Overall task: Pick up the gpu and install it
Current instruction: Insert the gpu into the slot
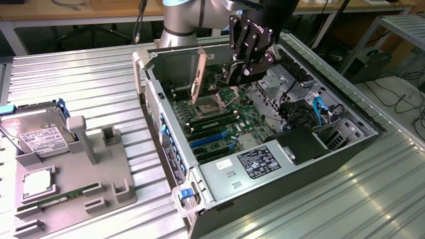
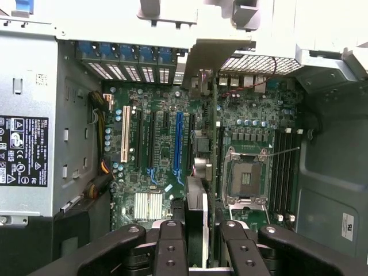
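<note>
The computer case (image 1: 265, 164) is laid on its side on the ribbed metal table (image 1: 79, 84), so that the motherboard (image 1: 219, 124) faces upward and can be reached from above. On the exterior view's left, a grey holder tray (image 1: 73, 199) is set well apart from the case, with a hard drive (image 1: 37, 132) stood in one slot and a memory stick (image 1: 59, 196) laid in another, each kept in its own recess for easy picking. The gripper (image 1: 234, 74) is held over the open case, its fingers clamped on the gpu (image 1: 198, 74), which is carried edge-down, apparently so that its lower edge can meet a slot. In the wrist view the gpu (image 2: 198, 172) is seen edge-on between the fingers (image 2: 172, 247), just beside the blue slot (image 2: 177, 141); whether it already touches the board cannot be told.
</note>
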